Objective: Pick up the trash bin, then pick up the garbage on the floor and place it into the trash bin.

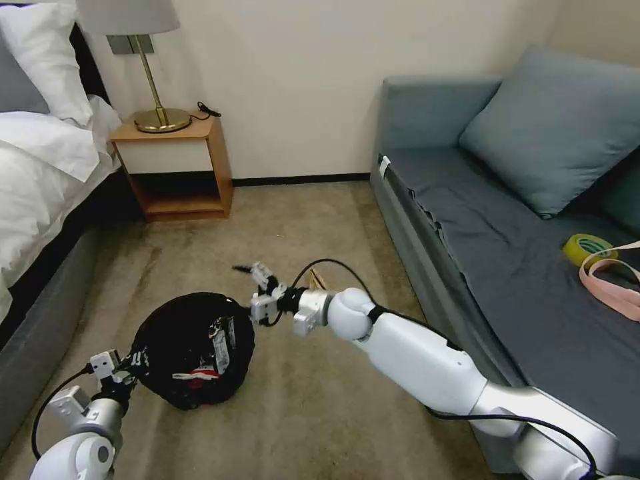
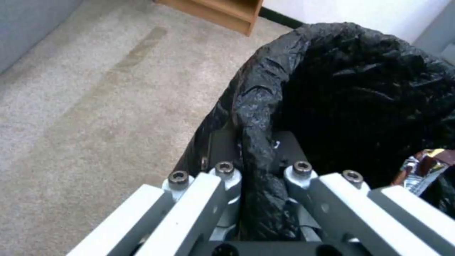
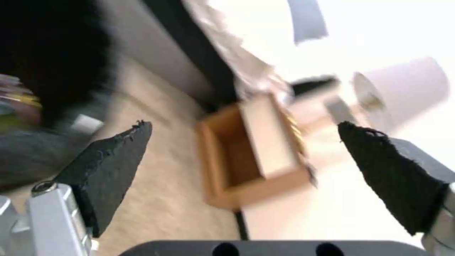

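The trash bin (image 1: 175, 347), lined with a crinkly black bag, hangs tilted just above the carpet. My left gripper (image 1: 128, 371) is shut on its left rim, and the bag's rim (image 2: 258, 153) is pinched between the fingers (image 2: 223, 174). Inside the bin lie a red-and-white wrapper (image 1: 195, 377) and a silvery wrapper (image 1: 222, 341), whose shiny edge (image 2: 423, 168) peeks out. My right gripper (image 1: 251, 288) is open and empty at the bin's far right rim, its black pads (image 3: 113, 163) wide apart. A tan piece of garbage (image 1: 317, 279) lies on the floor, mostly hidden behind the right wrist.
A bed (image 1: 40, 173) runs along the left. A wooden nightstand (image 1: 179, 167) with a brass lamp (image 1: 157, 110) stands at the back wall. A grey sofa (image 1: 507, 240) on the right carries a yellow tape roll (image 1: 588, 248) and a pink strap (image 1: 617, 283). Open carpet lies between them.
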Controlling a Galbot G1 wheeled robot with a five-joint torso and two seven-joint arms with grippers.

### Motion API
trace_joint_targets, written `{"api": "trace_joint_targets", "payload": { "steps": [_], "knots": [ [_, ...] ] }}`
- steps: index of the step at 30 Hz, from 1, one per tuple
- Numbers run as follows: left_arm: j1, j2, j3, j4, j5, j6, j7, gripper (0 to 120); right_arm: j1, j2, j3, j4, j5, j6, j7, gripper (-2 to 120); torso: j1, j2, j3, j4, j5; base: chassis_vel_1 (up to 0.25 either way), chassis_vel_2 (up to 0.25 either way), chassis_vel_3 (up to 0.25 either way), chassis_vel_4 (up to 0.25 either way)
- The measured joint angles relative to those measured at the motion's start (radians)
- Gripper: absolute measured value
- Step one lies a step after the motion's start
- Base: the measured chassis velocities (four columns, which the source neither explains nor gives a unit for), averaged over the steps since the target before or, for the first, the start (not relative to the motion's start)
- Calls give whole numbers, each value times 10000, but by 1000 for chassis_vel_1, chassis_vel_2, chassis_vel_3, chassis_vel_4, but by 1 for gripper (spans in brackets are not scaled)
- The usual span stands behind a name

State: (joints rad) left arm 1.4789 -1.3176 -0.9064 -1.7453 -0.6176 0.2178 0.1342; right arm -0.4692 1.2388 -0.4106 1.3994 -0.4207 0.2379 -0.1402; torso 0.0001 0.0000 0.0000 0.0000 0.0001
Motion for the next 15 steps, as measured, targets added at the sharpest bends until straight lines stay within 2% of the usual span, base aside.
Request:
{"api": "trace_joint_targets", "payload": {
  "steps": [1,2,5,6,9,11,13,15],
  "knots": [
    [0,0,0,0,0,0,0,5,0,0,0,0,0,0,0,100,0,0,0,0,0,0,0,0,0],
    [-1,-29,0,-15,1,0,-11,5,-126,-152,262,154,142,-275,422,100,-1,0,-1,0,0,0,0,0,0],
    [-11,-92,14,-46,36,13,-24,5,-396,-928,652,688,810,-1476,1535,100,-1,0,0,0,2,0,0,0,0],
    [-11,-92,14,-46,36,13,-24,5,-396,-928,652,688,810,-1476,1535,100,-1,0,0,0,2,0,0,0,0],
    [-39,-131,16,-73,47,28,-41,5,-759,-1676,1108,1289,1421,-2454,2373,100,0,0,0,-4,2,0,0,0,0],
    [-40,-137,16,-79,49,31,-43,5,-849,-1787,1213,1430,1574,-2658,2549,100,0,0,-1,-4,3,0,0,0,0],
    [-30,-192,11,-102,68,40,-53,5,-1239,-2205,1678,2097,2379,-3464,3195,100,-1,0,0,-3,3,0,0,0,0],
    [-14,-229,8,-115,74,43,-54,5,-1429,-2381,1912,2437,2963,-3776,3416,100,-1,0,-1,-1,3,0,0,0,0]
  ]
}}
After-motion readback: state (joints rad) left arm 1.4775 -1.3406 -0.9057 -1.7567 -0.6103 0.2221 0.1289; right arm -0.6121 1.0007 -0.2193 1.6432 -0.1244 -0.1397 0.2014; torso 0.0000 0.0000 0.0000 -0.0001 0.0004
